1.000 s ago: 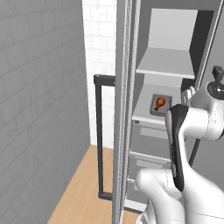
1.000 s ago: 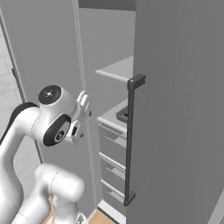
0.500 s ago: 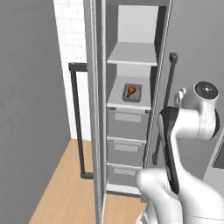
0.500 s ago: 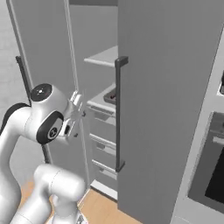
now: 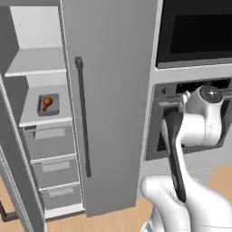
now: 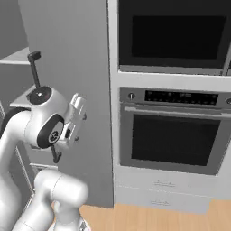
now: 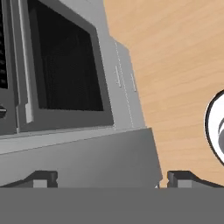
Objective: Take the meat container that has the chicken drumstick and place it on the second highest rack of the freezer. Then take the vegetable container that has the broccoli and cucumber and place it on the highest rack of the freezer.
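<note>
The freezer (image 5: 32, 67) stands open at the left of the left base view, with pale shelves over grey drawers. The meat container (image 5: 48, 104), a shallow grey tray, lies on the shelf just above the drawers, one shelf below the upper one, and holds the chicken drumstick (image 5: 46, 102). My gripper (image 7: 113, 179) is open with nothing between its fingers. It points at the black oven and the wooden floor, far right of the tray. In the right base view the gripper (image 6: 78, 105) sits in front of the grey door. The vegetable container, broccoli and cucumber are out of view.
A tall grey door (image 5: 113, 90) with a long dark bar handle (image 5: 82, 115) stands between the freezer shelves and the black oven (image 6: 173, 140). A second dark oven window (image 6: 176, 36) is above it. The freezer's open door edge (image 5: 13, 181) juts out at the lower left.
The whole picture has shifted: the base has swung right, so the freezer slid to the left and the ovens came into view. The tray with the drumstick stays on its shelf.
</note>
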Motion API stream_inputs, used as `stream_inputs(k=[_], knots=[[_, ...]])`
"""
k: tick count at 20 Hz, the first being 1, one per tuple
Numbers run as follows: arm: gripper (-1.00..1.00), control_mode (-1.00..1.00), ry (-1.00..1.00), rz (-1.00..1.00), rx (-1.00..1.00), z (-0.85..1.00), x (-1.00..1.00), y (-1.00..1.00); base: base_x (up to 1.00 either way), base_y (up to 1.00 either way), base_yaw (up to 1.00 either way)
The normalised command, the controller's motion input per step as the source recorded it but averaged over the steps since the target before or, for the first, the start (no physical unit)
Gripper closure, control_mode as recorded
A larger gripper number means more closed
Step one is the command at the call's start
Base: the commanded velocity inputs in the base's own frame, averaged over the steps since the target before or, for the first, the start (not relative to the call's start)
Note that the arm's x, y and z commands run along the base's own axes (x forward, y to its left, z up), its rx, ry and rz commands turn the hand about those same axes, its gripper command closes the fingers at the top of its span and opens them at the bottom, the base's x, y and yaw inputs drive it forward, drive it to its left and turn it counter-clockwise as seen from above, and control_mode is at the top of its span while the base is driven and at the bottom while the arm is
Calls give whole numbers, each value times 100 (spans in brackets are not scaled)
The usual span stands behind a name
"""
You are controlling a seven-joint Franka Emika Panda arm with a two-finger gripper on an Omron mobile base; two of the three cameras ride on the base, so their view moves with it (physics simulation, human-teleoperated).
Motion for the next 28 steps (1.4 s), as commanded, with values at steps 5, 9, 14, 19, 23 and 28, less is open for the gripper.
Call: stream_inputs(k=[5,9,14,19,23,28], knots=[[-100,100,0,0,0,0,0,0,15,-99,-52],[-100,100,0,0,0,0,0,0,39,-100,-34],[-100,100,0,0,0,0,0,0,60,-87,-29],[-100,100,0,0,0,0,0,0,88,-54,-16],[-100,100,0,0,0,0,0,0,100,-12,0],[-100,100,0,0,0,0,0,0,100,-33,8]])
